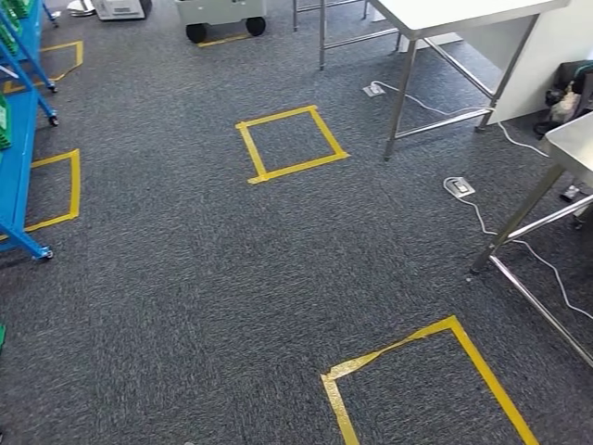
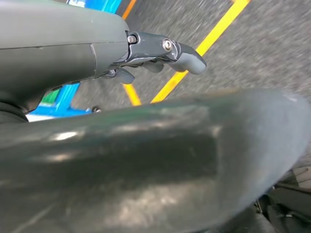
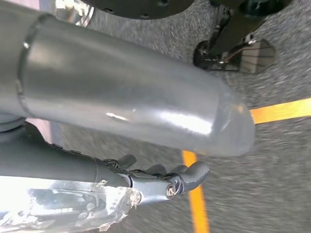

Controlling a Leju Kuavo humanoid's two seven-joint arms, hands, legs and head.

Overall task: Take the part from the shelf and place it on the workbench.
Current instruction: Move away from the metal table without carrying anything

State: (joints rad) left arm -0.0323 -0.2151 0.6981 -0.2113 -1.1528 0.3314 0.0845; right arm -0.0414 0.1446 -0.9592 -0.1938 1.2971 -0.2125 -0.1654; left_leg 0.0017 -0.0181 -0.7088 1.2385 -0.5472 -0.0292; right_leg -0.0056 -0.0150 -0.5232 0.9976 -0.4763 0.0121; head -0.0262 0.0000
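Part (image 3: 69, 208) in shiny wrap sits gripped under right hand (image 3: 146, 177) fingers; left hand (image 2: 154, 51) fingers apart.

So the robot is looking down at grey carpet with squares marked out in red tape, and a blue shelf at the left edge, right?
Nearly. The tape squares are yellow, not red, as the head view shows. The rest holds: the carpet is grey and the blue metal shelf stands at the left edge.
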